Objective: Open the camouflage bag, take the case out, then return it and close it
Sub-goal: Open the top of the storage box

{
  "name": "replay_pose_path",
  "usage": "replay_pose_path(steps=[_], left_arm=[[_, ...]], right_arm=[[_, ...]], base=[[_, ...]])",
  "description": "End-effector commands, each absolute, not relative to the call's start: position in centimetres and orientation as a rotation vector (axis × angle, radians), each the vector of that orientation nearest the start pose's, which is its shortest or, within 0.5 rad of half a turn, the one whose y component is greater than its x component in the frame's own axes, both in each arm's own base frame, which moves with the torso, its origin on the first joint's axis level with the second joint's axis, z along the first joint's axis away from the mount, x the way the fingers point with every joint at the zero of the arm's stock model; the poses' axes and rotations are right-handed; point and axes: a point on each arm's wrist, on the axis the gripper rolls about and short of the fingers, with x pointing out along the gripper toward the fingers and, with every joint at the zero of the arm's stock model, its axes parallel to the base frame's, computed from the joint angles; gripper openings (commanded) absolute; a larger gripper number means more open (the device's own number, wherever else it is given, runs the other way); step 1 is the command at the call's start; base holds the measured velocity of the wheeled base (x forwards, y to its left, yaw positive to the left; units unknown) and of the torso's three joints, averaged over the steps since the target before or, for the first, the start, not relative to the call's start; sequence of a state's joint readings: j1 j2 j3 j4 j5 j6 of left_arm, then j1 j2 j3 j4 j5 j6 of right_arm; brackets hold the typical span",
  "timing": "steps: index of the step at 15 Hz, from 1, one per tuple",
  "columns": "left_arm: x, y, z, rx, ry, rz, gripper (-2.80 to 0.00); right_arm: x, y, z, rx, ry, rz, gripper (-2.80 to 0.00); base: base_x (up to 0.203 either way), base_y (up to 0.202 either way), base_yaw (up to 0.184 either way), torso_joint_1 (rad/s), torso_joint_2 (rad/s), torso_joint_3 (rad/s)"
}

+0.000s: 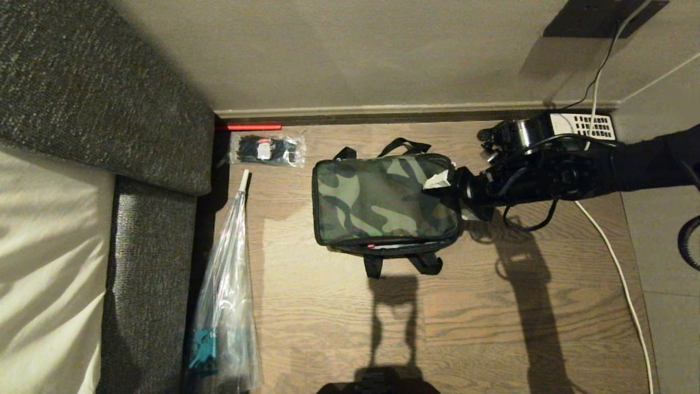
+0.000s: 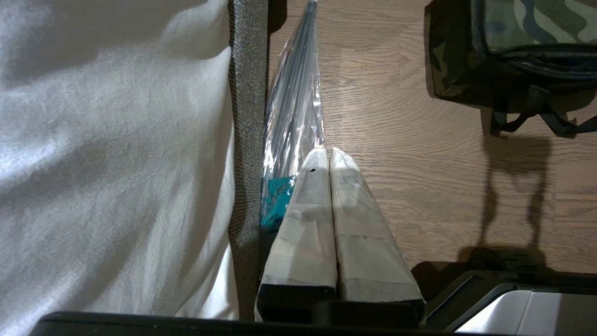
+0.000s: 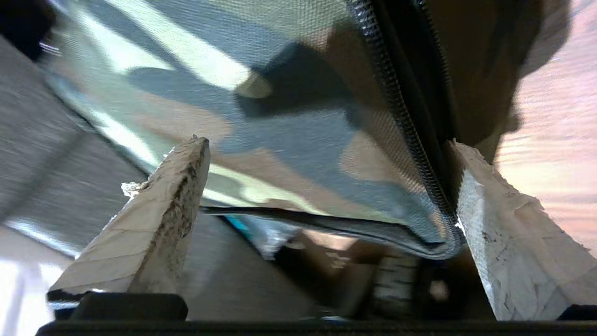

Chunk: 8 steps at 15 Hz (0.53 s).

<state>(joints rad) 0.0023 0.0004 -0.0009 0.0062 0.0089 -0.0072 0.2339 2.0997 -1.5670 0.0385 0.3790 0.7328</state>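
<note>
Camouflage bag [image 1: 383, 200], no legible writing

The camouflage bag [image 1: 385, 200] is lying partly unzipped on the floor, with a little red and white showing in the gap. The right pincer [image 1: 449, 196] is reaching in at the bag's end, with one fingertip lost behind the bag's corner in the head view. Its wrist camera is showing the fabric close up. In the left wrist view the bag is running off the edge. The contents of a small clear packet [image 1: 267, 149] by the wall are too small to make out.
</note>
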Motion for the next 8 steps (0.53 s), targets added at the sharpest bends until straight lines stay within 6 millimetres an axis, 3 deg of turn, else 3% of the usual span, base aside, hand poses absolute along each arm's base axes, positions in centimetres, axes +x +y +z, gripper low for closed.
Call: replay_pose_path(steps=[1,6,7,8], left_arm=[[-2.3,0.0,7.5,-0.008,0.004,0.012,-2.8],[-2.3,0.0,7.5,-0.008,0.005,0.012,-2.8],[-2.3,0.0,7.5,-0.008,0.004,0.012,-2.8],[-2.3,0.0,7.5,-0.008,0.005,0.012,-2.8]], right_arm=[[40.7,10.8,19.9,0.778,0.783,0.377,0.0],[40.6,10.8,21.8,0.865,0.796,0.373,0.0],[40.5,10.8,21.8,0.864,0.802,0.371,-2.8],[40.5,10.8,22.0,0.863,0.796,0.374,-2.8]], base=[[0.0,0.0,0.0,0.0,0.0,0.0],[0.0,0.0,0.0,0.0,0.0,0.0],[0.0,0.0,0.0,0.0,0.0,0.0],[0.0,0.0,0.0,0.0,0.0,0.0]])
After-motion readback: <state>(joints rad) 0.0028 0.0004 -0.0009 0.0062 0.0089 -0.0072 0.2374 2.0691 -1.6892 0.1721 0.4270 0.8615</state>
